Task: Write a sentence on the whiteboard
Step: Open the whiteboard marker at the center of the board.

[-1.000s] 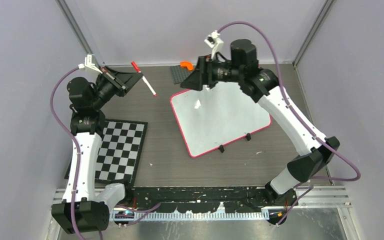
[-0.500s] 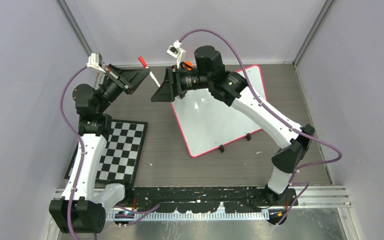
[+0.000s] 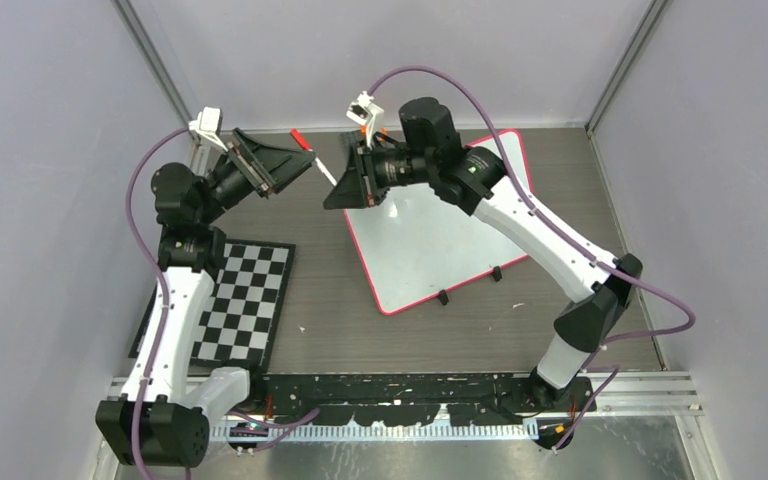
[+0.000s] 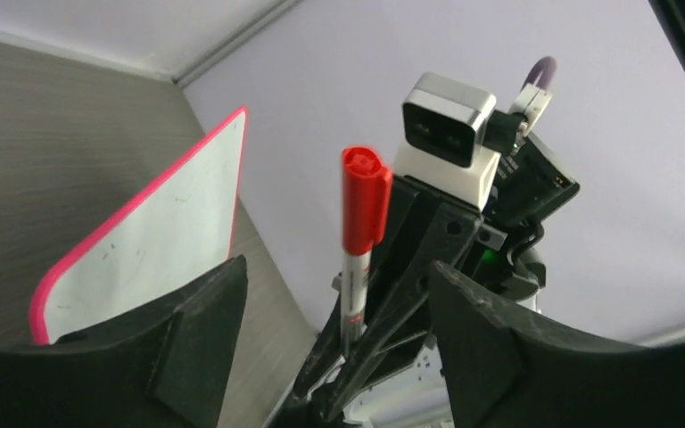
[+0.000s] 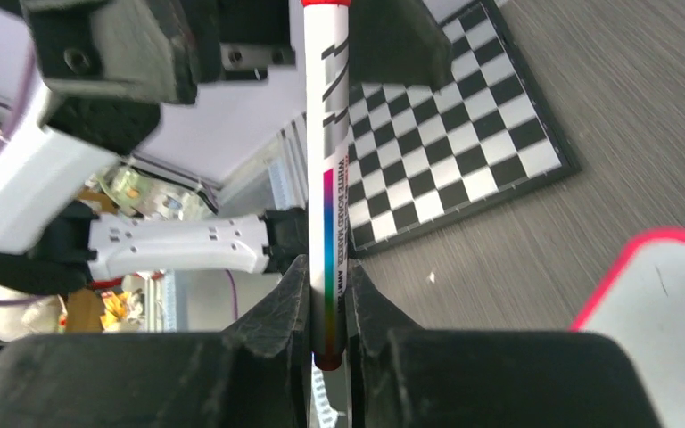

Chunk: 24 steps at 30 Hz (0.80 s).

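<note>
- 12 o'clock: marker (image 4: pixel 363 205), clamped in right pincer (image 5: pixel 327 267), stands between spread fingers of left pincer (image 4: pixel 337 272); ample room seems left.
- Bare counter (image 3: pixel 320 300) open between checkerboard mat (image 3: pixel 245 295), 8 o'clock, and whiteboard (image 3: pixel 440 245).

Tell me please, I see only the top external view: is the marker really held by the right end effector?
Observer: Yes. The right wrist view shows the right end effector shut on the marker near its tail end.
Operator: And does the left end effector grip the cap?
Observer: No. In the left wrist view the left end effector is open, and the red cap shows between its fingers, touching neither.
</note>
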Available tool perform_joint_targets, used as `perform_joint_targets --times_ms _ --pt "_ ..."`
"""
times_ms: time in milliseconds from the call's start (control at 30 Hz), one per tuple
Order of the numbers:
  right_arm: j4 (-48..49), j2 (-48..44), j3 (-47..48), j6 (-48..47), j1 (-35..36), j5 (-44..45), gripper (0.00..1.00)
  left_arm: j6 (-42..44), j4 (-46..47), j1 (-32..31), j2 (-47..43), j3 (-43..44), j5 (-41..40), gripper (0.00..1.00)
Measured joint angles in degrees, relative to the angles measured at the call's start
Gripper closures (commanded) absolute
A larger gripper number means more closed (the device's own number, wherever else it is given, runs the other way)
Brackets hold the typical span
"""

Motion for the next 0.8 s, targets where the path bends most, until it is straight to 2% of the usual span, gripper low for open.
perform_joint_targets --times_ms 133,200,367,533,667,800 --pt "-3.23 -5.07 -5.75 -4.26 -2.25 -1.16 1.0 11.15 -9.73 0.02 2.14 6.03 6.23 0.08" --pt "-5.84 -8.2 -8.37 -6.86 -3.54 -2.47 1.0 16.96 -14.05 0.02 2.51 8.28 8.63 0.08" --pt "-14.45 -16.13 -13.42 -14.91 -7.15 -6.6 1.0 30.23 -21.94 -0.28 4.66 12.39 18.95 0.2" --pt "-18.4 -25.59 -25.09 -19.04 -8.11 -15.08 1.0 44.76 -34.53 -3.08 9.66 16.65 26.58 0.22" --pt "-21.18 -27.85 -31.76 -20.33 -9.64 -20.5 1.0 59.1 -48.24 -9.94 11.8 20.79 25.55 0.21" --pt "-23.15 -27.82 -35.63 -21.4 -10.03 -24.35 1.0 71.97 -58.21 -22.29 12.22 24.37 21.55 0.26"
